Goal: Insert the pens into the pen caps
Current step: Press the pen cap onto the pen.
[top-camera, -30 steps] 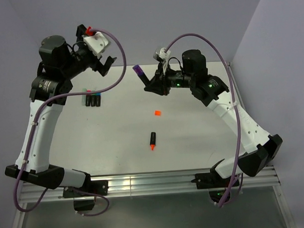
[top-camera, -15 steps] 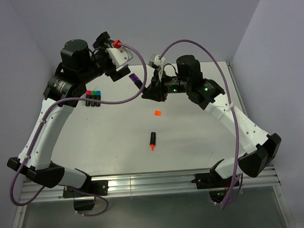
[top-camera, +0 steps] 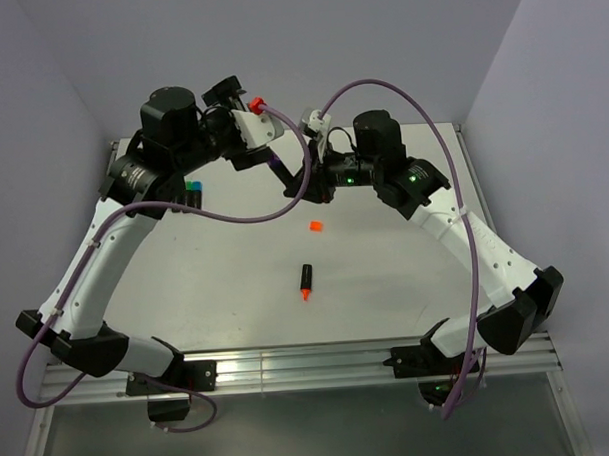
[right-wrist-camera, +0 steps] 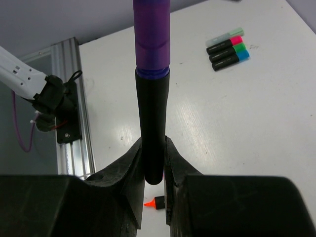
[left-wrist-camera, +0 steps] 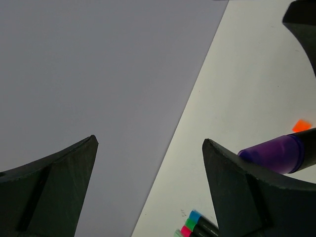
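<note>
The purple pen [right-wrist-camera: 152, 133] has a smooth, round black barrel, and a glossy, slightly translucent purple cap [right-wrist-camera: 152, 34] sits on its far end, a step wider than the barrel. The right jaws are closed on the bare black end and hold the pen off the worktop [top-camera: 386, 275], above its far middle. The left jaws stand wide open with nothing in them, their broad, matte black wedge-shaped fingers [left-wrist-camera: 54, 182] well apart. In the left wrist view the purple end shows beyond the outer side of one finger, not in the gap.

On the pale, faintly shiny worktop lies an orange pen [top-camera: 305, 282], uncapped, with its black barrel pointing away and its bright tip toward the near edge. A small blocky orange cap [top-camera: 315, 226] lies apart from it, farther back. To the left, four capped pens [right-wrist-camera: 228, 49] lie side by side and touching, their caps pale green, pink, green and blue. From above, the left arm [top-camera: 106, 265] partly covers them.
</note>
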Controlling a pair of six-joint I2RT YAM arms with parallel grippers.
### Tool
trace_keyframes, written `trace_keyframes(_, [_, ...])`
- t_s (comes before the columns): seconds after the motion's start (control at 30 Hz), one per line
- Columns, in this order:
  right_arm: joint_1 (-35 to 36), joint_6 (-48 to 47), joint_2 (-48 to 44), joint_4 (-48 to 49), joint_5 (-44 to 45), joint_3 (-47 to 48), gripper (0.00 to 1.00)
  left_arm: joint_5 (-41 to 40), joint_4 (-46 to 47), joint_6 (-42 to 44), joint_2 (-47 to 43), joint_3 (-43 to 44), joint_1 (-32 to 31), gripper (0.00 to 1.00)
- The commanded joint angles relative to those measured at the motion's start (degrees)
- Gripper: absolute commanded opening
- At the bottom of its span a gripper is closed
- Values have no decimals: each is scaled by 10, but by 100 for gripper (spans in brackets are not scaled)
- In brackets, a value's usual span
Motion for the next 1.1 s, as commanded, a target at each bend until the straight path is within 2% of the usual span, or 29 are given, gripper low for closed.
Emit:
trace_keyframes(0.0, [5, 10, -5, 26, -2, -3, 0, -11, 0, 21, -9, -18, -13, 93])
trace_keyframes(0.17, [5, 18, -4, 28, -5, 3, 0, -20, -1, 10, -11, -35, -31, 86])
trace_keyframes(0.27, [5, 24, -3, 28, -8, 8, 0, -21, -5, 10, -14, -50, -40, 75])
trace_keyframes(0.3, [5, 23, -3, 29, -9, 10, 0, -30, -4, 11, -14, -56, -46, 65])
trace_keyframes(0.37, [5, 27, -2, 29, -8, 13, 0, -27, -8, 16, -19, -67, -52, 51])
trace_keyframes(0.4, [5, 27, -3, 29, -7, 14, 0, -30, -6, 17, -21, -71, -54, 36])
trace_keyframes(0.5, [3, 32, -2, 32, -6, 21, 0, -37, -3, 13, -25, -82, -61, 6])
trace_keyframes(0.53, [3, 34, -1, 32, -9, 22, 0, -41, 0, 8, -27, -89, -62, 0])
trace_keyframes(0.73, [-9, 44, 1, 33, -28, 40, 0, -13, -10, -1, -44, -115, -62, 0])
trace_keyframes(1.07, [-16, 62, 5, 35, -136, 45, 0, 18, 36, -11, -73, -175, -67, 0])
